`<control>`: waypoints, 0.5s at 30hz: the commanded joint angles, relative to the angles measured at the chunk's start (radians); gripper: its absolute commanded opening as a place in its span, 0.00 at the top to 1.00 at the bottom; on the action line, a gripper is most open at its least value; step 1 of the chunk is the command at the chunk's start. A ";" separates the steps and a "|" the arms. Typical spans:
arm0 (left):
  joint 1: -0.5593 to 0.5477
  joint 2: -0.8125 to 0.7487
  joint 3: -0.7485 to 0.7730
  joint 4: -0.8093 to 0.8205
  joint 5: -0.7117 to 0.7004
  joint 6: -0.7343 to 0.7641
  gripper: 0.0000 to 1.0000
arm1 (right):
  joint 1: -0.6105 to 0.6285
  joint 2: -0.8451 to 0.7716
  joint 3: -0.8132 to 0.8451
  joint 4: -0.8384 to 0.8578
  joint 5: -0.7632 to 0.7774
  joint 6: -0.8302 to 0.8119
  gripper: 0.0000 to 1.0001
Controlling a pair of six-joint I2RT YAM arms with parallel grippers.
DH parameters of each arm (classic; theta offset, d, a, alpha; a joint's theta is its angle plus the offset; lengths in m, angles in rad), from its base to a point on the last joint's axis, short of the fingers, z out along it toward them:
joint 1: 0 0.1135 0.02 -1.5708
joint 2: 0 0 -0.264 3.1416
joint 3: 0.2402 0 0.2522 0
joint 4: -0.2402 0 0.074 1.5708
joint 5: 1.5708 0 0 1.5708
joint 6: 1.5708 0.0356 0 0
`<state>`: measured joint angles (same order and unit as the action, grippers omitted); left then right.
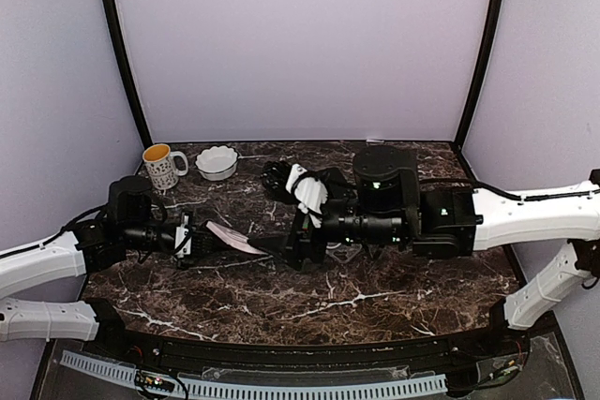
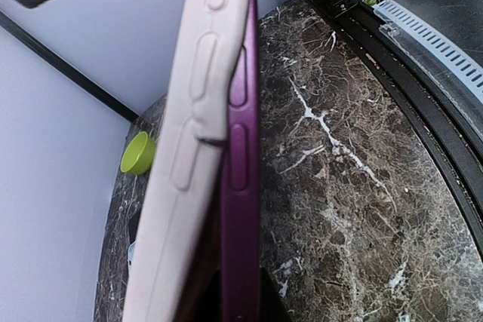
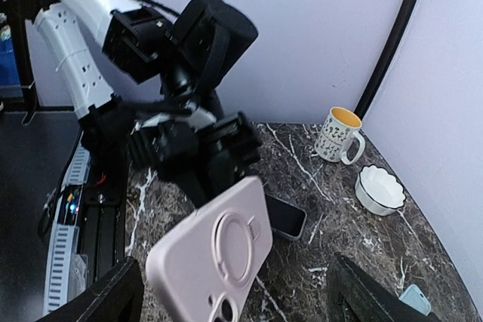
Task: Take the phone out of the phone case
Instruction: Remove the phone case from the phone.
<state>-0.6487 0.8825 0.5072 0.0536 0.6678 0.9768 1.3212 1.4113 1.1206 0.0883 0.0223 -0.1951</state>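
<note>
1. The left gripper (image 1: pixel 192 239) is closed on one end of the pink phone case (image 3: pixel 215 250) and holds it clear of the dark marble tabletop (image 1: pixel 375 297), left of the middle.
2. In the right wrist view the case shows its back, with a round ring and a camera cut-out.
3. The left wrist view looks along the case's side: the purple phone (image 2: pixel 241 186) lies against the pink edge, its side buttons in view. A dark gap between phone and case widens towards the camera, so that edge of the phone sits partly out of the case.
4. A dark slab with a rounded corner (image 3: pixel 285 216) shows just behind the case's upper right edge; I cannot tell whether it is the phone's far end.
5. The right gripper (image 1: pixel 298 248) faces the case's free end with its jaws wide open. Its fingers (image 3: pixel 113 295) stand on either side of the case and touch nothing.
6. A patterned mug (image 1: pixel 161 167) and a white scalloped bowl (image 1: pixel 217 163) stand side by side at the back left of the tabletop.
7. A crumpled white thing (image 1: pixel 307 189) is fixed to the right gripper, and a lime-green cup (image 2: pixel 138 154) stands at the tabletop's far edge in the left wrist view.
</note>
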 commanded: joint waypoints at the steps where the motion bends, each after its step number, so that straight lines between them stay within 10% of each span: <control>1: -0.016 0.011 0.032 0.026 0.005 -0.006 1.00 | 0.011 0.090 0.160 -0.204 0.072 0.104 0.17; 15: -0.040 0.061 0.047 0.007 -0.056 -0.005 1.00 | 0.046 0.365 0.579 -0.542 0.180 0.235 0.20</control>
<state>-0.6762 0.9516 0.5079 0.0330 0.6022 0.9737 1.3605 1.7126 1.5764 -0.3344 0.1429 -0.0261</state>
